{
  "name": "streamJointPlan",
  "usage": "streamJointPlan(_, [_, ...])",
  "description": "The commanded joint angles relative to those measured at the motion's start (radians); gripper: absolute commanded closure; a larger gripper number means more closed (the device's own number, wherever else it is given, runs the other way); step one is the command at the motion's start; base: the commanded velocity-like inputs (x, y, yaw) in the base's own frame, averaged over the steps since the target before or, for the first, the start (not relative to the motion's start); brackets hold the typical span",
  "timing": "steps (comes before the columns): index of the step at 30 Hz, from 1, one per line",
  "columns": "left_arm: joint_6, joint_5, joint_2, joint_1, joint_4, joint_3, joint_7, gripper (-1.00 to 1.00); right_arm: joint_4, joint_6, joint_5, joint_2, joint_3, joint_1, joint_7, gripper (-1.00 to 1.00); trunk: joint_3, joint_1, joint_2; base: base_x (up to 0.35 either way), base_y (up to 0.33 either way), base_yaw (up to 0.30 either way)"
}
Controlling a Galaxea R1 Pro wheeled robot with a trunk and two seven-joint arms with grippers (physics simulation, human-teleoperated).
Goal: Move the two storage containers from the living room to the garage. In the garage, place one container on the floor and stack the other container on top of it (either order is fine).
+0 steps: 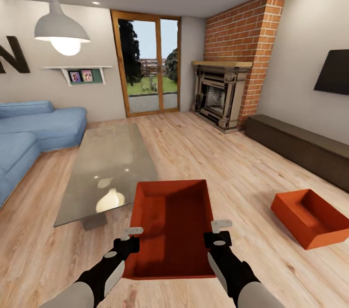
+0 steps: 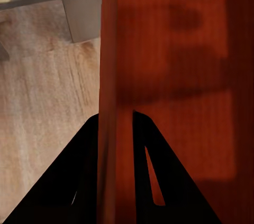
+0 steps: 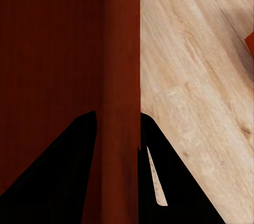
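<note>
Head view: left gripper [image 1: 130, 237] and right gripper [image 1: 219, 230] each pinch a side wall of the near bin [image 1: 169, 223], held at 6 o'clock, long axis 12–6, open side up. 2nd bin [image 1: 310, 217] on wood floor [image 1: 232, 162] at 4 o'clock, skewed. Prob early: both bins in living rm, garage & stacking left

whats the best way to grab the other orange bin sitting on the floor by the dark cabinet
Take the second bin by its two long side walls, one claw per wall, coming down from above, much as the left claw and right claw each straddle a wall of the held bin. It is lidless with thin low walls, so fingers can likely pinch the rims. It lies angled, so square up first.
</note>
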Motion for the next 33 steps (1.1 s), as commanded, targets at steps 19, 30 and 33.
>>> streamJointPlan(19, [-0.004,0.007,-0.001,-0.001,0.001,-0.005,0.011,1.00,-0.003,0.004,-0.005,0.002,0.001,0.000,0.026,1.00,-0.001,0.000,-0.001,0.000,0.000,0.277])
streamJointPlan(30, [-0.004,0.007,0.000,-0.001,0.002,-0.006,0.011,1.00,-0.003,0.004,-0.005,0.003,0.001,0.000,0.026,1.00,-0.001,0.000,-0.001,0.000,0.000,0.277])
streamJointPlan(33, [-0.004,0.008,0.000,-0.001,0.002,-0.006,0.011,1.00,-0.003,0.004,-0.005,0.003,0.001,0.000,0.026,1.00,-0.001,0.000,-0.001,0.000,0.000,0.277])
